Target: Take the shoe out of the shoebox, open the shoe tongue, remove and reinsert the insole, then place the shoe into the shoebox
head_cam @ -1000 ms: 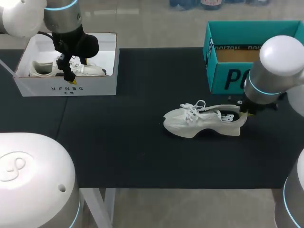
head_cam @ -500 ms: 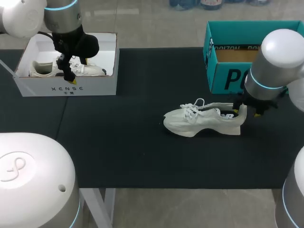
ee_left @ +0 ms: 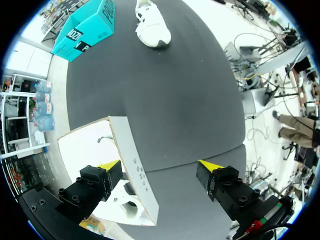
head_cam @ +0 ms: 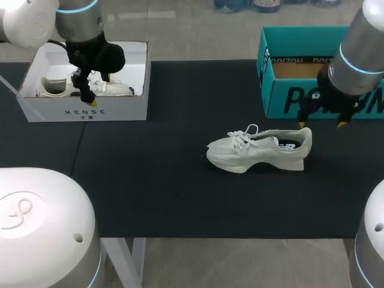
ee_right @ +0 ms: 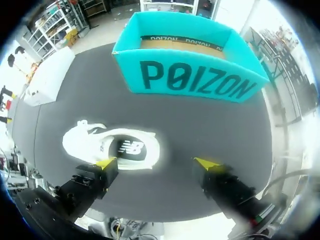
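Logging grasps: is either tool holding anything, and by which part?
Nothing. Right tool is open, off the shoe; left tool is open over the white box.

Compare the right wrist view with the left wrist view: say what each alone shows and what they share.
Only the right wrist view: the open right gripper near the white shoe's heel, and the teal box's brown inside. Only the left wrist view: the open left gripper with the white box's front wall between its fingers. Both: shoe, teal box, white box and black mat.
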`<state>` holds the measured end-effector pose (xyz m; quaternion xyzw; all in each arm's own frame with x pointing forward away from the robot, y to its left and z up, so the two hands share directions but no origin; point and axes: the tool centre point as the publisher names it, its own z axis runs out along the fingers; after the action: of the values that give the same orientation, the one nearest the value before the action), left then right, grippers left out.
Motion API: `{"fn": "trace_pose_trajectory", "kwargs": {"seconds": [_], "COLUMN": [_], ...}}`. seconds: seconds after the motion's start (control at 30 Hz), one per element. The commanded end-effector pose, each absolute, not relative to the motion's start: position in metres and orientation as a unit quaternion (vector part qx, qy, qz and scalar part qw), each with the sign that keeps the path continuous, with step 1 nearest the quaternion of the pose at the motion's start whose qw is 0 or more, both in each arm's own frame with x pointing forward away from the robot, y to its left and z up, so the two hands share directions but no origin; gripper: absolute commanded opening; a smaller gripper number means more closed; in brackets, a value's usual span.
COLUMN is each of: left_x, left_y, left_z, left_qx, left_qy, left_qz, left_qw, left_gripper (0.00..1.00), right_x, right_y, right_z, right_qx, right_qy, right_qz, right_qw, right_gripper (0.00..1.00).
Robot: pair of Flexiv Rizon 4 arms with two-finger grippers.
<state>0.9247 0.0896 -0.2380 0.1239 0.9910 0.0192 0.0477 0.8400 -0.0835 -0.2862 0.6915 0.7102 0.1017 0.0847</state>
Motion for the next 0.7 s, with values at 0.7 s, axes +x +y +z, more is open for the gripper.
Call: {"fn": "trace_pose_trajectory", "kwargs": {"seconds": [0.7], "left_x": [0.9240], "left_y": [0.0901], "left_z": [-0.2379], "left_qx": [0.124], "left_qy": [0.991], "left_qz": [0.020], "left_qw": [0.048], "left_gripper": [1.00], "right_x": [0.8034], "right_y": [-0.0947], "right_z": [-0.2823], "right_qx": [0.491], "right_qy": [0.846], "right_qz": [0.184], "right_qw": [0.097], "right_gripper": [1.00]}}
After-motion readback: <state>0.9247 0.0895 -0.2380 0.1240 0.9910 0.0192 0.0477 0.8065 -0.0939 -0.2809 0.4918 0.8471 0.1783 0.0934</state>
